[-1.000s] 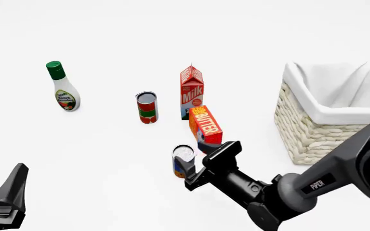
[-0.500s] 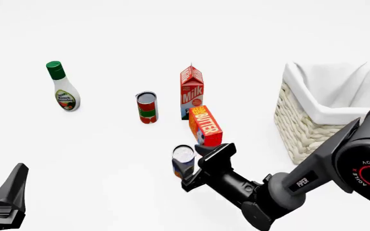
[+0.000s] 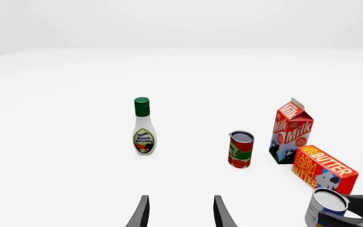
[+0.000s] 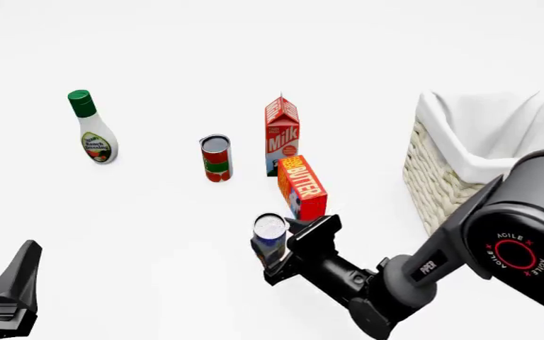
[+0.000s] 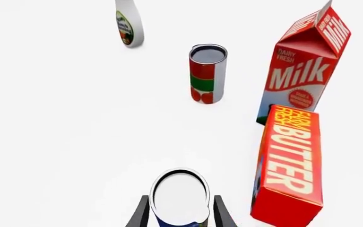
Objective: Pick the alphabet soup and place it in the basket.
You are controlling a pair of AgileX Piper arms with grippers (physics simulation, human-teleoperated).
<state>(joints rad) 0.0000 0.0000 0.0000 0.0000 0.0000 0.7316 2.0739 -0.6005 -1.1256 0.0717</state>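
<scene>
In the left wrist view, the left gripper (image 3: pixel 180 213) is seen with its fingers apart and nothing between them; the alphabet soup (image 3: pixel 325 206) stands well off to its side, beside the butter box (image 3: pixel 323 169).

In the front view, the right gripper (image 4: pixel 274 248) is set around the alphabet soup (image 4: pixel 270 237); the basket (image 4: pixel 484 159) stands well apart, beyond the arm.

In the right wrist view, the soup (image 5: pixel 179 197) is seen between the two fingers (image 5: pixel 140 213); whether they press it cannot be told.

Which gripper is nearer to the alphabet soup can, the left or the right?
Right. The right gripper has its fingers on either side of the alphabet soup; the left gripper sits far away at the table's near-left edge.
</scene>
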